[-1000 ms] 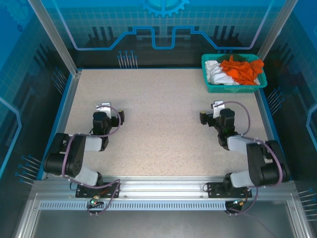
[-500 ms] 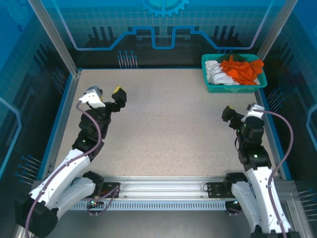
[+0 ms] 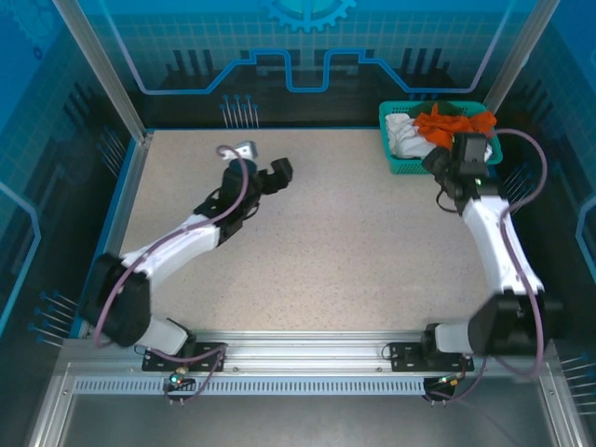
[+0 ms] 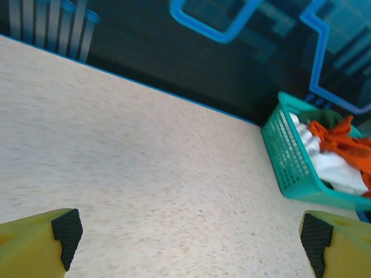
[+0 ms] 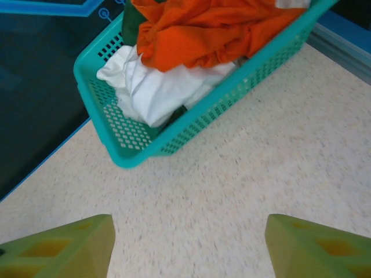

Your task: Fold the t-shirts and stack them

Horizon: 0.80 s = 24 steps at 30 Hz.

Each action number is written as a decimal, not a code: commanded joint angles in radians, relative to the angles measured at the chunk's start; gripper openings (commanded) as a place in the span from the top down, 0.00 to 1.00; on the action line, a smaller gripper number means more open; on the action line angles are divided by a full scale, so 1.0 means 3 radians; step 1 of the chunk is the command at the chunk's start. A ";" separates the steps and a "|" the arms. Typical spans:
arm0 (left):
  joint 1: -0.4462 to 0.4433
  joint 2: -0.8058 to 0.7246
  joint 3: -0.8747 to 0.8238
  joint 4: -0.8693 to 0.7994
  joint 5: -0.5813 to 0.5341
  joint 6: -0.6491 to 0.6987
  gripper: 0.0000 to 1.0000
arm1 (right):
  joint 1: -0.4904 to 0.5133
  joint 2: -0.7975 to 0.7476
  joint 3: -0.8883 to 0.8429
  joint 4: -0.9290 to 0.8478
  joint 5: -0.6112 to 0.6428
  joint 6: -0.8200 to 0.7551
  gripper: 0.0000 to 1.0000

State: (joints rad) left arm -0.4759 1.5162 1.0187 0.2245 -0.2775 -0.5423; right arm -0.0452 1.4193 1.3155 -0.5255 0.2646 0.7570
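Right end effector point(image 5: 188, 249) now at basket point(image 3: 402, 168), speckled beige table point(image 3: 354, 242), blue walls point(image 3: 186, 47)

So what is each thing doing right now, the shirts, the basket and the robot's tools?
basket, upright, full of clothes
orange t-shirt, crumpled on top in the basket, not folded
white t-shirt, crumpled in the basket under the orange one
left tool, open, holding nothing
right tool, open, holding nothing, close to the basket

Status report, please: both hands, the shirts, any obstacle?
Left hand open, empty, above table. Right hand open, empty, near basket. Inside: orange t-shirt, white t-shirt, unfolded. Nothing in the way.
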 commanded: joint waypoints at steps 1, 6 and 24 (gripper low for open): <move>-0.0105 0.0304 0.0035 0.0599 0.0331 0.0264 0.01 | -0.0031 0.0623 0.0579 -0.0053 0.0184 0.0131 0.35; -0.0118 0.0715 -0.0019 0.0946 0.0616 0.0452 0.01 | -0.0117 0.1599 0.1483 -0.0184 0.0393 0.0142 0.30; -0.0116 0.0971 0.0226 0.0877 0.0931 0.0644 0.01 | -0.0351 0.2683 0.2441 -0.0105 0.0250 -0.0193 0.85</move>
State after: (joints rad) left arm -0.5106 1.7931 1.0580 0.4618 -0.0284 -0.3630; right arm -0.1452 2.2276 2.0308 -0.5751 0.3511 0.7311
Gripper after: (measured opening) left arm 0.987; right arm 0.193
